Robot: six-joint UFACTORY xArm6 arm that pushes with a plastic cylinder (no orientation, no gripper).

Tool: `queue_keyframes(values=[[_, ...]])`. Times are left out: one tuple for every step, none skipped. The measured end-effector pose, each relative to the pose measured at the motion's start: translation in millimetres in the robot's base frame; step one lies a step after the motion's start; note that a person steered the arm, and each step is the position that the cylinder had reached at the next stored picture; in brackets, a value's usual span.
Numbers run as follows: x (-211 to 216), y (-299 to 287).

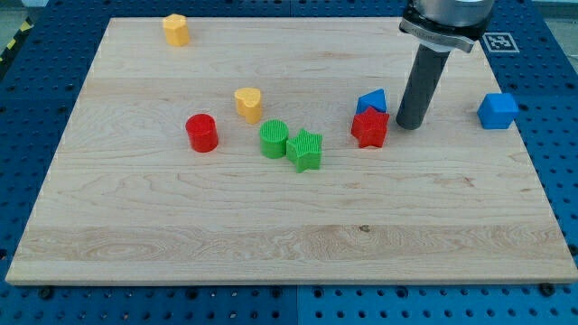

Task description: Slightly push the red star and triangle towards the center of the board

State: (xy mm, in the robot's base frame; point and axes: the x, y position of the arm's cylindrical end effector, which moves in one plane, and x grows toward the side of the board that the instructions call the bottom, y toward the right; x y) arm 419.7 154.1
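Observation:
The red star [369,128] lies right of the board's centre. The blue triangle [371,101] sits just above it, touching it. My tip [406,125] is the lower end of the dark rod, right beside the red star's right side, very close to it; I cannot tell if it touches. The rod rises toward the view's top right.
A green cylinder [274,139] and a green star [305,150] sit together near the centre. A red cylinder [202,133] lies to their left, a yellow heart [248,104] above them. A yellow block [176,29] is at top left, a blue cube [498,110] near the right edge.

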Motion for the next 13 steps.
queue_keyframes(values=[[-3, -3], [-24, -14], [-28, -24], [-9, -19], [4, -17], [4, -15], [0, -16], [-5, -28], [-5, -48], [-5, -58], [-5, -59], [-18, -58], [-20, -58]])
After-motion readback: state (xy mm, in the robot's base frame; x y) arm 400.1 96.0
